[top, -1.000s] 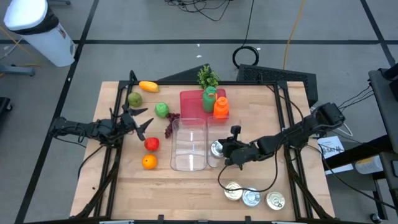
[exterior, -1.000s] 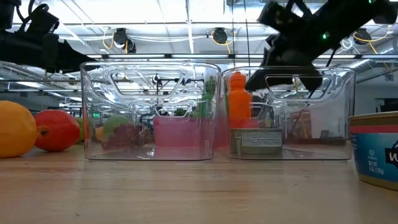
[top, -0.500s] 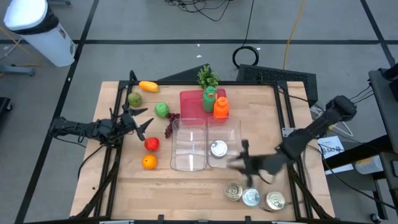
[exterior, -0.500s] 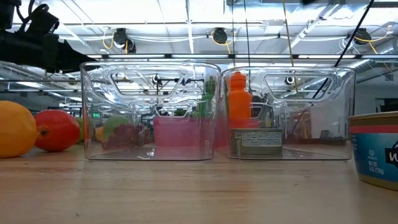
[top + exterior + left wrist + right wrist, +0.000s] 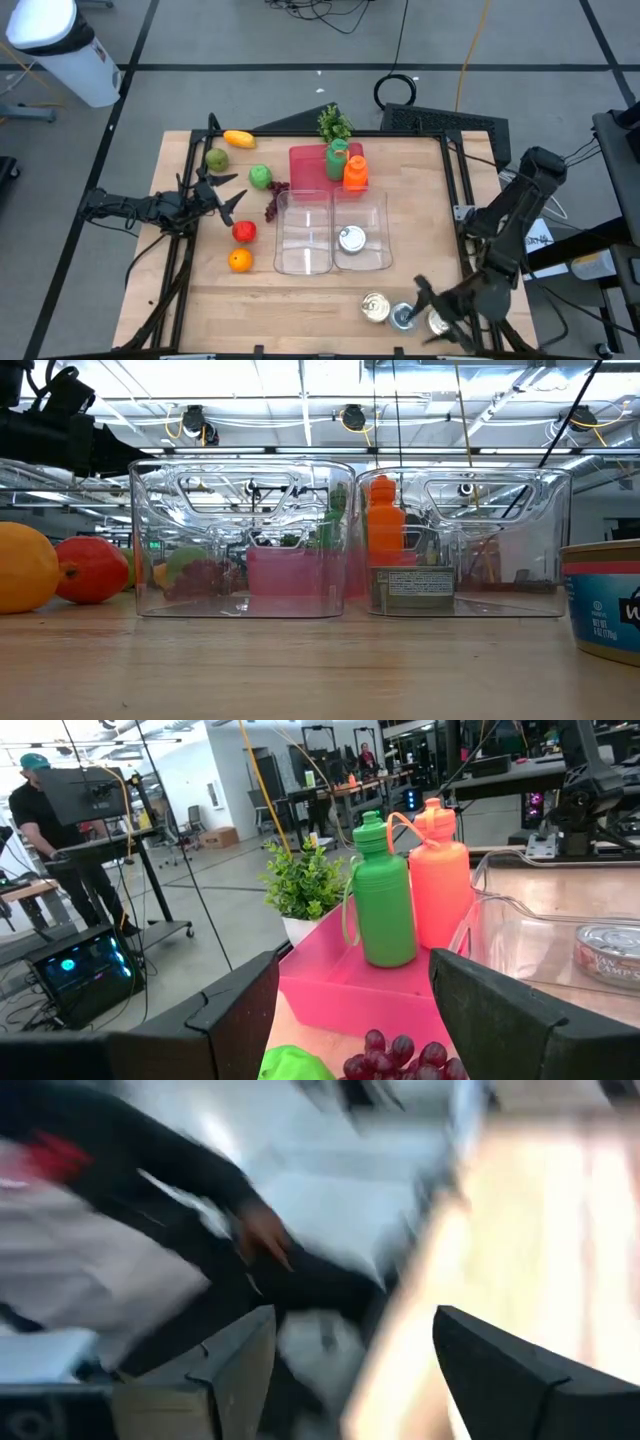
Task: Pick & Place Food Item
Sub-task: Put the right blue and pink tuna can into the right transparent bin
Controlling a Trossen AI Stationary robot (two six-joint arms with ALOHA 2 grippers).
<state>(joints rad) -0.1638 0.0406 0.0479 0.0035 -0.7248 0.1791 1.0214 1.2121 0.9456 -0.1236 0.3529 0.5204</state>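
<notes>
A silver can (image 5: 351, 238) stands on its base in the right of two clear bins (image 5: 362, 268); the low view shows it behind the bin wall (image 5: 415, 588). Three more cans (image 5: 375, 307) stand on the table's near edge. My right gripper (image 5: 427, 310) hovers open over the two rightmost of them; its wrist view shows nothing between the fingers (image 5: 350, 1380). My left gripper (image 5: 226, 195) waits open at the table's left, near a red fruit (image 5: 243, 232), an orange (image 5: 239, 260), grapes (image 5: 395, 1055) and green fruit (image 5: 260, 176).
A pink tray (image 5: 308, 162) with a green bottle (image 5: 384, 890) and an orange bottle (image 5: 438, 880) stands behind the bins, with a small plant (image 5: 334, 124) at the far edge. The left bin (image 5: 303, 232) holds nothing. A person (image 5: 45, 830) stands in the room beyond.
My right gripper has let go of the can in the right bin, risen out of it and swung fast toward the table's near right corner, ending over the cans there. The can stays standing in the bin.
</notes>
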